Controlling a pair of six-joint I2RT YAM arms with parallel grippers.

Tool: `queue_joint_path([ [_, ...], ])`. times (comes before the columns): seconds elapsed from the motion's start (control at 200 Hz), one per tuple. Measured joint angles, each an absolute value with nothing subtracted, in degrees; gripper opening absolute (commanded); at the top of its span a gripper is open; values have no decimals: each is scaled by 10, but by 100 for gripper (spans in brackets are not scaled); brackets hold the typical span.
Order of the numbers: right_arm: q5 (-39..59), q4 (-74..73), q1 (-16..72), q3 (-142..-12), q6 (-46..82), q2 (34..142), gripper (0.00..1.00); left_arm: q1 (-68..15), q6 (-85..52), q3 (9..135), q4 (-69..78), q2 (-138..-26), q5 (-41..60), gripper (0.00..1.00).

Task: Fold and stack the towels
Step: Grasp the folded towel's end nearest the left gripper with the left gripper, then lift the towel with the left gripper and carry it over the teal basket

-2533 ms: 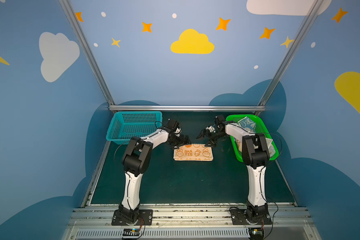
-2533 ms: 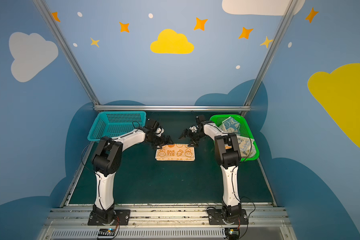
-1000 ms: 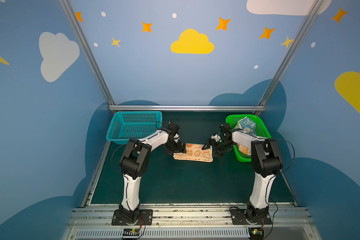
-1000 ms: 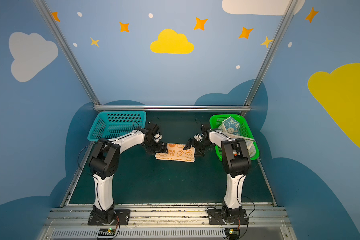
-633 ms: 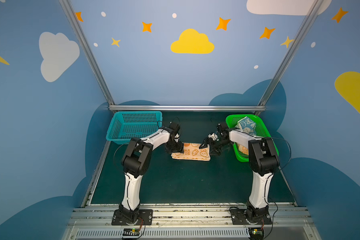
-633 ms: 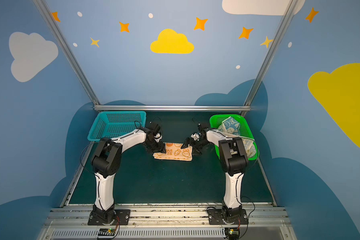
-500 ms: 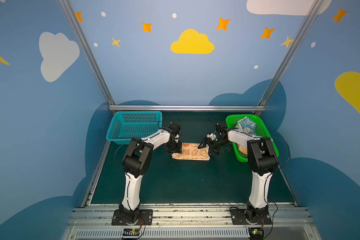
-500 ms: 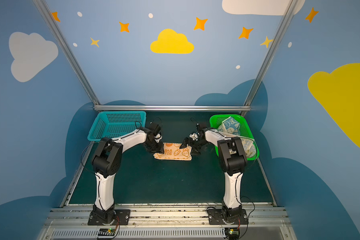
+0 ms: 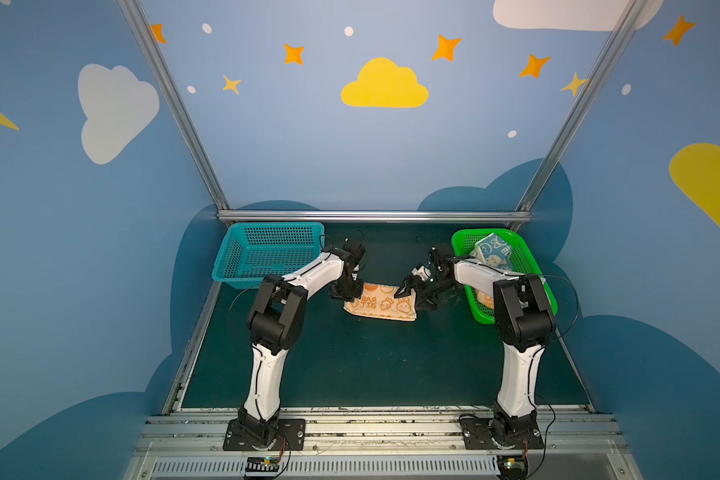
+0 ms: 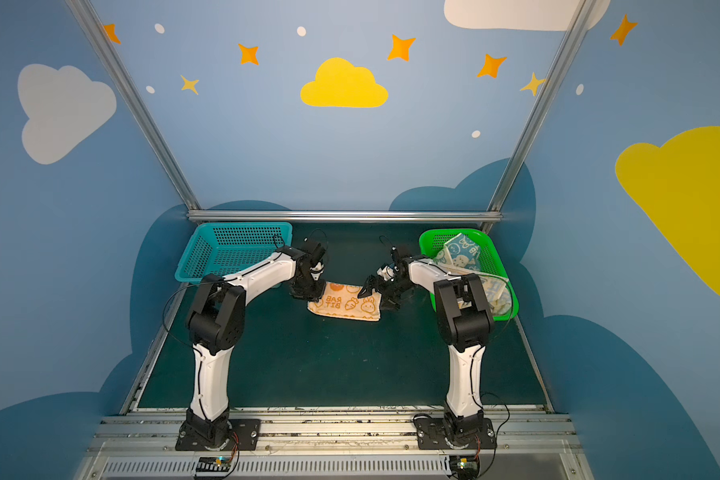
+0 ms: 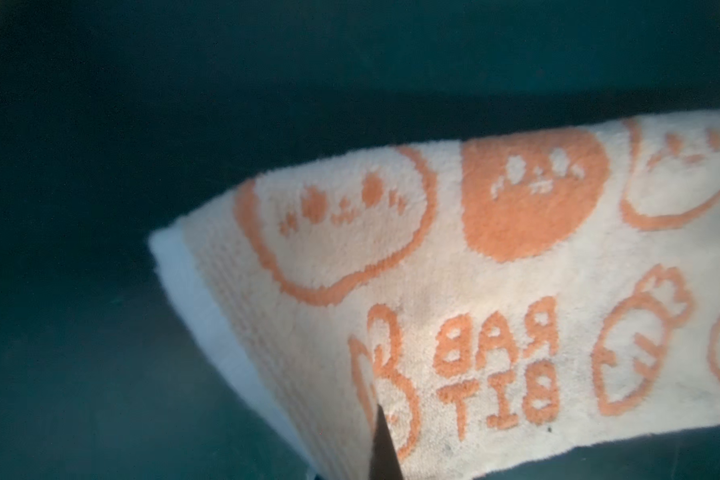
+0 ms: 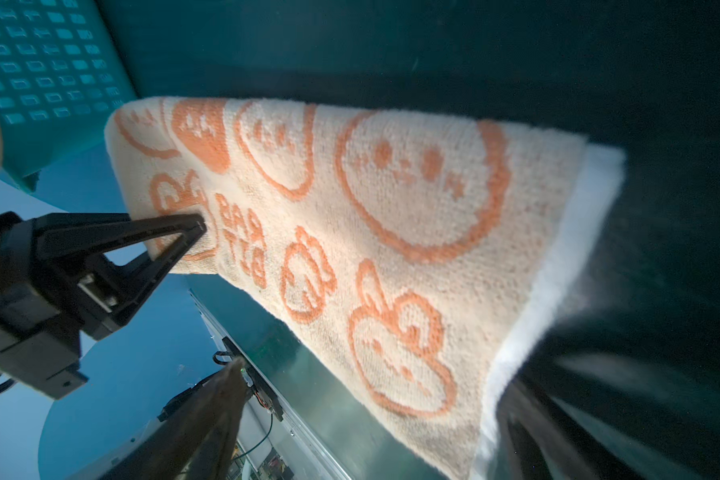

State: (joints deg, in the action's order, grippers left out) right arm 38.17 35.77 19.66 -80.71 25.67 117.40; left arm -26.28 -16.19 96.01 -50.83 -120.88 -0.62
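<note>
An orange-cream towel [image 9: 381, 301] [image 10: 345, 305] lies folded on the dark green mat, "RABBIT" lettering up. My left gripper [image 9: 348, 291] [image 10: 308, 291] is shut on its left end. The right wrist view shows those black fingers [image 12: 175, 232] pinching that end of the towel [image 12: 371, 232]. In the left wrist view one dark fingertip [image 11: 385, 451] presses the towel [image 11: 495, 270]. My right gripper [image 9: 414, 295] [image 10: 377, 293] [image 12: 375, 440] stands open around the towel's right end. A blue-cream towel [image 9: 491, 251] [image 10: 460, 251] lies in the green basket [image 9: 528, 257] [image 10: 497, 266].
A teal basket [image 9: 267, 257] [image 10: 229, 253] [image 12: 51, 62] stands at the back left with nothing in it. Another pale cloth [image 10: 495, 291] lies lower in the green basket, partly behind my right arm. A metal rail [image 9: 375, 216] bounds the mat at the back.
My left gripper has shut on the towel's left end. My right gripper has shifted a little left along the towel's right end and stays open.
</note>
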Motion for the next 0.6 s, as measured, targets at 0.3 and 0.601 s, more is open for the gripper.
queue_joint_path([
  [0.3,369,393,204,-824,246,1172,91,-264,-108,1155,-651,-1212,-161,3],
  [0.601,362,434,234,-930,235,1134,91,-196,-53,1359,-757,-1300,-261,3],
])
